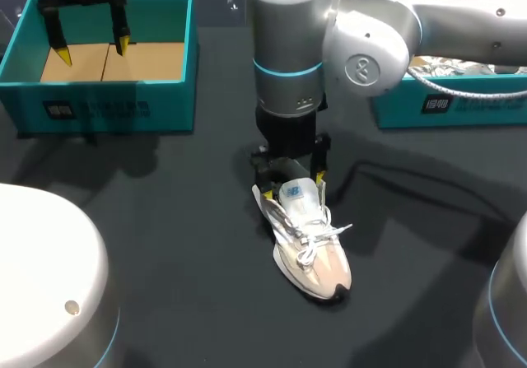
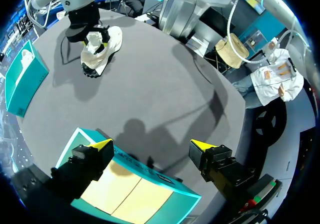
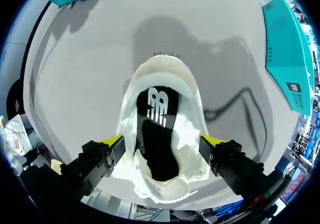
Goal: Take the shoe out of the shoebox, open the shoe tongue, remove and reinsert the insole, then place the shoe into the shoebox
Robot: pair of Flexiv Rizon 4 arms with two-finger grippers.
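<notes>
A white and beige shoe [image 1: 311, 249] lies on the dark table, toe toward the front, laces loose. My right gripper [image 1: 292, 185] hangs over its heel. In the right wrist view that gripper [image 3: 163, 141] is open, its fingers [image 3: 116, 141] standing one on each side of the shoe [image 3: 165, 78] collar. A dark insole [image 3: 159, 134] with a white logo shows inside. The teal shoebox [image 1: 115, 96] stands at the back left with a bare cardboard floor. My left gripper [image 1: 93, 51] hovers open above it and holds nothing; the left wrist view shows that gripper [image 2: 152, 145], the shoebox [image 2: 145, 171] and the distant shoe [image 2: 102, 51].
A second teal box [image 1: 449, 109] with white paper in it stands at the back right, partly behind my right arm. White robot bases fill the front left [image 1: 41, 277] and front right corners. Dark table lies bare between shoebox and shoe.
</notes>
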